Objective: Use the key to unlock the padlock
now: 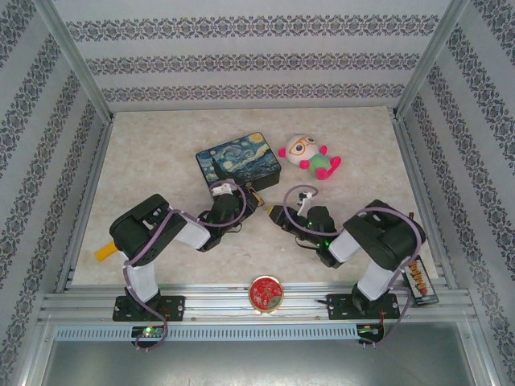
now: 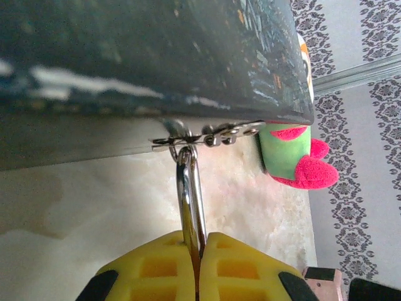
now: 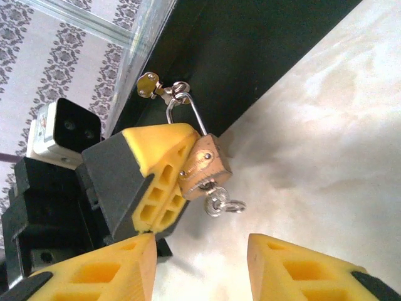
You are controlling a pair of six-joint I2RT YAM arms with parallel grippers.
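Padlock [image 3: 203, 166]: hangs by its thin silvery shackle [image 3: 188, 111] from the hasp [image 2: 207, 133] on the front wall of the starry-night tin box [image 1: 239, 158], brass body tilted, just above the tabletop. Carries a few small silvery rings [image 3: 223, 202] at its underside; cannot tell what sits in the keyhole.

Left gripper [image 2: 199, 244]: clamped tight on the padlock, shackle rising out of the seam between the yellow fingers [image 3: 156, 166] in the left wrist view.

Right gripper [image 3: 200, 266]: partly open, holding nothing, close to the padlock body but apart from it.

Tin box: stands directly behind the padlock, its dark wall closing off everything beyond. Bears a small brass-coloured tab [image 3: 148, 84] next to the hasp.

Plush toy [image 1: 310, 157]: lies just right of the box, white face with round glasses, green body, pink feet.

Red round disc [image 1: 265, 292]: rests on the near rail between the two arm bases.

Yellow piece [image 1: 105, 252]: pokes out at the left edge, behind the left arm.

Black rack [image 1: 420, 281] with small coloured bits: sits at the right edge beside the right arm.

Table [image 1: 161, 161]: pale beige, marbled, slightly glossy.

Walls [image 1: 241, 64]: papered in light stripes with dark ornamental bands, framed by aluminium posts [image 1: 76, 60] at the corners.
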